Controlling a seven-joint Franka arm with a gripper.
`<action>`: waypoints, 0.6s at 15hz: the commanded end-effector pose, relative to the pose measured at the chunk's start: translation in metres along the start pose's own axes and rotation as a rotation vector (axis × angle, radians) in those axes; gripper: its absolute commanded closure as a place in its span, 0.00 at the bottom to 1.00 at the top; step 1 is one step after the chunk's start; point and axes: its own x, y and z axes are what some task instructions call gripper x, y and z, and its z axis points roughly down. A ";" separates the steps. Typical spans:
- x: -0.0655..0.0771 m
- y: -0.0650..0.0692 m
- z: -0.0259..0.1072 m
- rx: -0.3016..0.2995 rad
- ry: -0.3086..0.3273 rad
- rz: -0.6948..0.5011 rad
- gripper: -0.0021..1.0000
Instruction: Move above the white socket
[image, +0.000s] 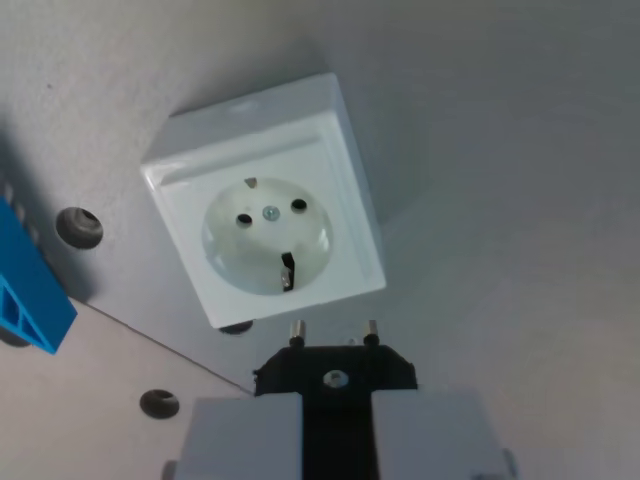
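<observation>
Tool holding a plug just short of the socket.

Nearest me, my grey two-fingered tool (336, 435) is clamped on a black two-pin plug (335, 368), pins pointing away. Just beyond the pins, not touching, the square white plastic wall socket (266, 204) sits on the pale grey tabletop (510, 150). A blue plastic block (28, 285) lies at the wrist view's left.

The white socket (265, 225), square with a round recessed face, sits slightly rotated, apparently flat on the grey surface.

socket (265, 235) centre, plug (335, 370) just below, block (30, 290) left
</observation>
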 end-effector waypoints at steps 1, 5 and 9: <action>-0.002 -0.006 0.013 -0.062 0.087 -0.161 1.00; 0.000 -0.011 0.022 -0.076 0.089 -0.168 1.00; 0.000 -0.016 0.028 -0.083 0.089 -0.163 1.00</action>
